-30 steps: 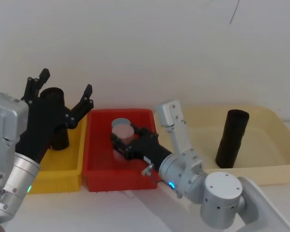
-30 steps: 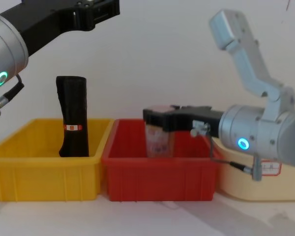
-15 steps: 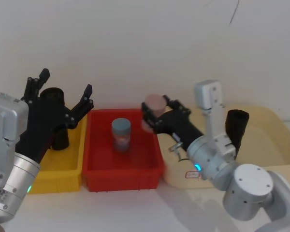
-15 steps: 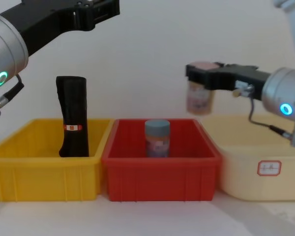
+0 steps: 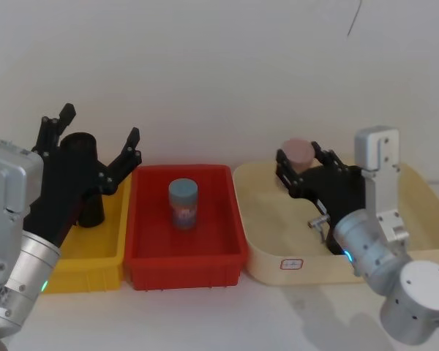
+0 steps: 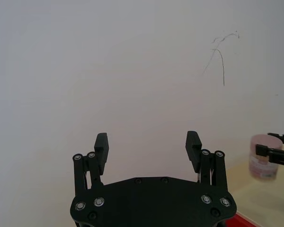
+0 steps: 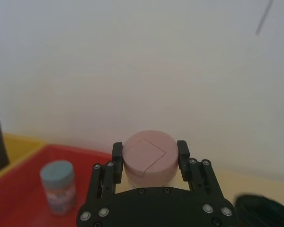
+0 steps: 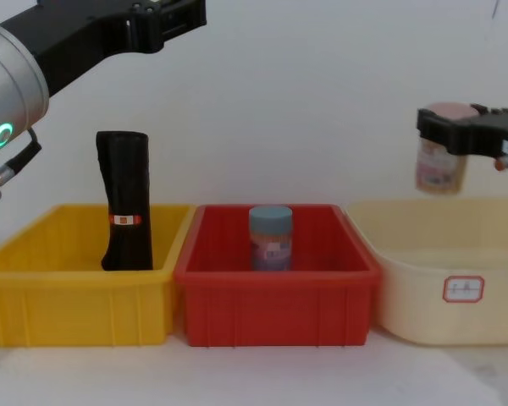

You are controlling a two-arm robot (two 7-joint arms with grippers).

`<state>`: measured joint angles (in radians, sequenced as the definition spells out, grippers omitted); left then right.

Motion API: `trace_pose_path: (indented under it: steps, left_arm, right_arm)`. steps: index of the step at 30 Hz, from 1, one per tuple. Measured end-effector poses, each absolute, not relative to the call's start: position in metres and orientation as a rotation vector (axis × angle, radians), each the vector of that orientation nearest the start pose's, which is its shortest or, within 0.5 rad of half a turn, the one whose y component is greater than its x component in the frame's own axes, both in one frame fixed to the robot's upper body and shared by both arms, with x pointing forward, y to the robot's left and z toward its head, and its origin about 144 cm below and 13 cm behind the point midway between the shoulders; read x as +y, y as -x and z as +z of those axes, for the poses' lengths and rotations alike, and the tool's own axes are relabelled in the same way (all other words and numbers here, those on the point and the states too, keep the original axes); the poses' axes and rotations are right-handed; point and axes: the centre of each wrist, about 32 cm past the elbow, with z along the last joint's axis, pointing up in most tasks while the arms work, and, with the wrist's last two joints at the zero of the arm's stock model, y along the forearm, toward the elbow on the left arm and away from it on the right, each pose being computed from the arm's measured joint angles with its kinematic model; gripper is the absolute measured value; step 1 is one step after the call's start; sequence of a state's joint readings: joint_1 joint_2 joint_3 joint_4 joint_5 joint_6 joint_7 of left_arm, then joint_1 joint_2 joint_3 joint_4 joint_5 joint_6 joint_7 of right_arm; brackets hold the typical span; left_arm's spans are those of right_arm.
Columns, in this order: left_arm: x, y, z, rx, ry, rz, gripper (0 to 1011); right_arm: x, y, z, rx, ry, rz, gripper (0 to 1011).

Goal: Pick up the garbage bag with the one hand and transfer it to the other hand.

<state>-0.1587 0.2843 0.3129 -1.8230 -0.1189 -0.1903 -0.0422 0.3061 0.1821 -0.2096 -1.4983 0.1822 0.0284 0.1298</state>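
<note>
The right end effector (image 5: 300, 156) hangs above the cream bin (image 5: 267, 219), clenched on a pink-lidded jar (image 8: 440, 166) that sits upright between its two fingers, clear of the bin's floor. Its silver-grey arm comes in from the lower right of the head view. The garbage bag (image 7: 261, 206) can be made out in the right wrist view as a blurred dark rounded shape beyond that end effector, on the cream bin's side; how it stands there cannot be told.

On the other side, the left end effector (image 5: 101, 123) is raised above the yellow bin (image 5: 80, 267), fingers spread wide and grasping nothing. In the left wrist view it faces the white wall. In the yellow bin, below and behind those fingers, a black roll with a red-orange band (image 8: 125, 203) stands nearly upright near the bin's middle.

Between the two, the red bin (image 5: 143, 219) holds a single blue-lidded jar (image 5: 182, 203), upright near its middle and well apart from both end effectors. The three bins sit side by side on the white desk (image 5: 205, 314), yellow touching red and red just beside cream
</note>
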Motion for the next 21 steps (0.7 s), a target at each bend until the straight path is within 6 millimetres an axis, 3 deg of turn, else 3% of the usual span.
trace_pose_path:
  steps: [6, 15, 21]
  left_arm:
    - [0.194, -0.469, 1.256, -0.487, 0.293, 1.129, 1000]
    - [0.194, -0.469, 1.256, -0.487, 0.293, 1.129, 1000]
    - [0.194, -0.469, 1.256, -0.487, 0.293, 1.129, 1000]
  right_arm:
    - [-0.228, -0.530, 1.211, -0.140, -0.039, -1.274, 690]
    - [-0.233, -0.523, 1.192, -0.087, 0.036, -1.261, 974]
    - [-0.234, -0.518, 1.187, -0.071, 0.049, -1.243, 1001]
